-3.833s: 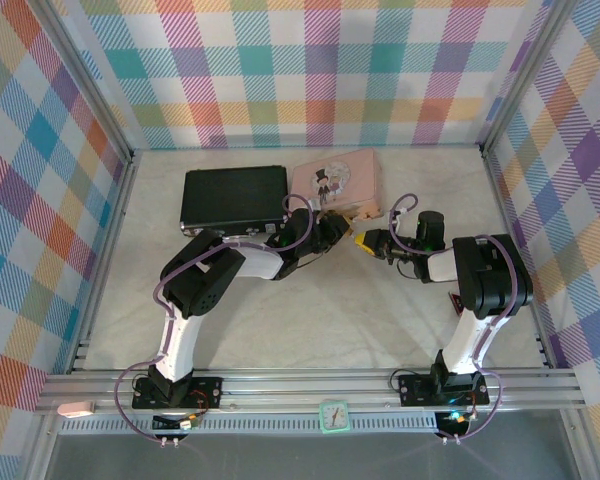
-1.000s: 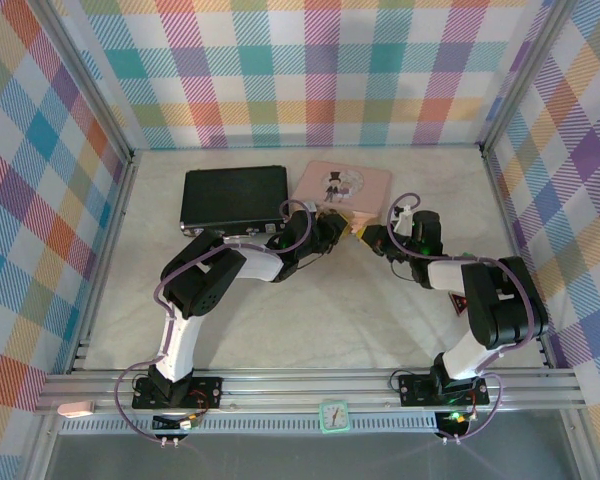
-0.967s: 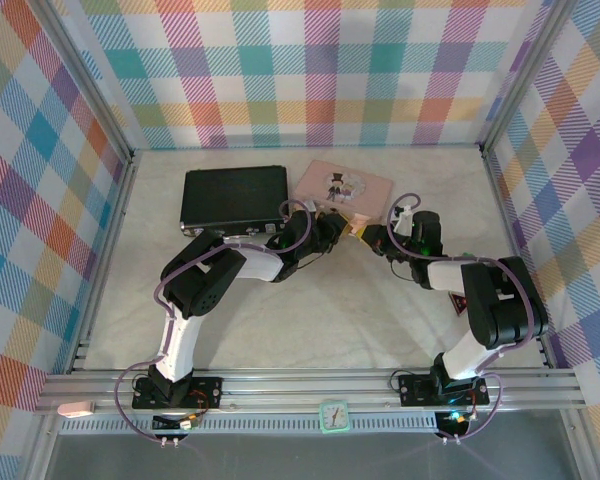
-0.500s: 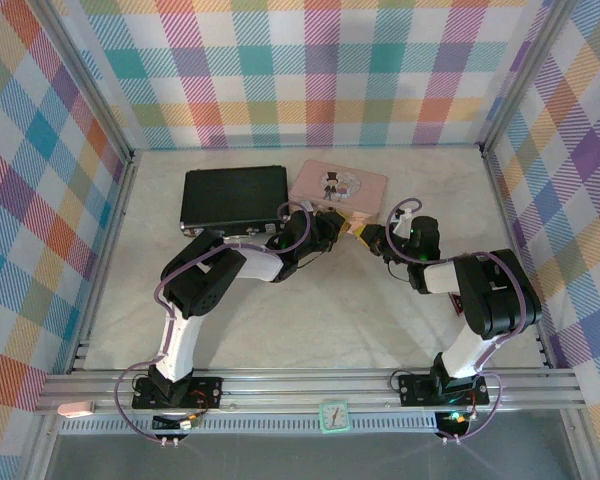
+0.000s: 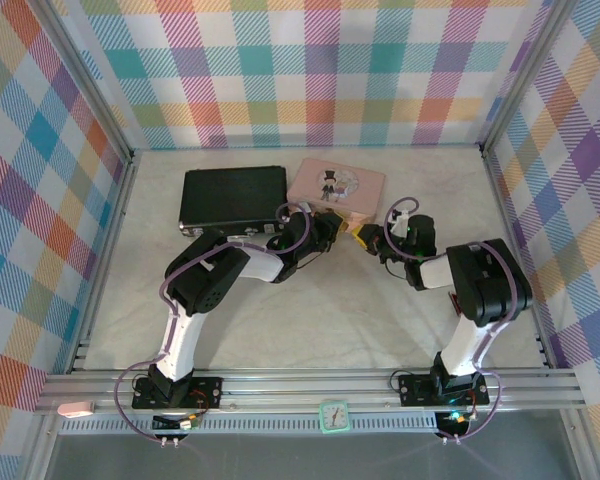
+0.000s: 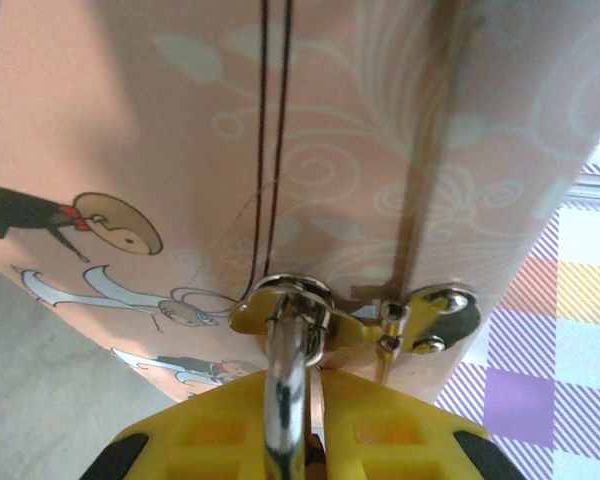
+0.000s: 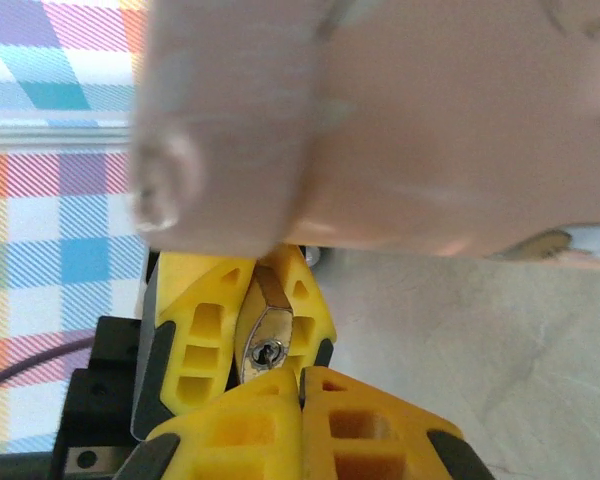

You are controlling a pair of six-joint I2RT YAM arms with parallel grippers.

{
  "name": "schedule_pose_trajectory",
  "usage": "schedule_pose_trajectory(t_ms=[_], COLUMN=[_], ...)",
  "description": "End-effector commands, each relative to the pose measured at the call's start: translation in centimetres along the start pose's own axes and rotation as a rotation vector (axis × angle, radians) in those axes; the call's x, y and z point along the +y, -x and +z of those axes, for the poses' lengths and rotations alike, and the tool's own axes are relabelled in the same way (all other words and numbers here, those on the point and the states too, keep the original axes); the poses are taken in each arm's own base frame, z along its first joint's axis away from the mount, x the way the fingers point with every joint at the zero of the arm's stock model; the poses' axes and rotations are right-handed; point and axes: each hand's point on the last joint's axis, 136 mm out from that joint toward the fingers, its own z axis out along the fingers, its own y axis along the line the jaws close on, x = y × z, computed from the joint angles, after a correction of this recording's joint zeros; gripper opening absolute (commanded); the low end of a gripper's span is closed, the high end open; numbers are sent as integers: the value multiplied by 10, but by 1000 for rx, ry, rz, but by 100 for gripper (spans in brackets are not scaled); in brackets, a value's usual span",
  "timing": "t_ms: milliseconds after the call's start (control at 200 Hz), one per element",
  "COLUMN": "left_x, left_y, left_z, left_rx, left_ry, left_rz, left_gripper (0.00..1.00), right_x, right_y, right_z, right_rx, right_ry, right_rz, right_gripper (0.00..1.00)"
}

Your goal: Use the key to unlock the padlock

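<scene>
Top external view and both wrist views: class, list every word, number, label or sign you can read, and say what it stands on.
No text reads clearly anywhere.
On the pink rectangular tin: white curly scrollwork beside its cartoon figures, no lettering seen.
On the small green square clock: dial marks too small to read.
On the black rectangular case: no label seen.
On the small brass-yellow padlock: no marking readable.
</scene>
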Motion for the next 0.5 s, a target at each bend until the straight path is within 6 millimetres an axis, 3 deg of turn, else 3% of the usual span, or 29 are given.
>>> schedule_pose_trajectory(t_ms=[0,360,490], left_x=[-96,-95,-99], left_y=[-91,-92,-92], left_z=[-21,-21,-22], left_rx=[317,319,322], left_ry=[-303,-297,-307], left_rz=[37,51,57], left_gripper=[0,0,0], right_x=[23,47,42], right_y=[-29,-36,-35], right_z=[22,8,4], right_rx=[125,119,109], right_ry=[81,-7,-56], right_rz=[63,-303,-370], right_gripper=[0,0,0])
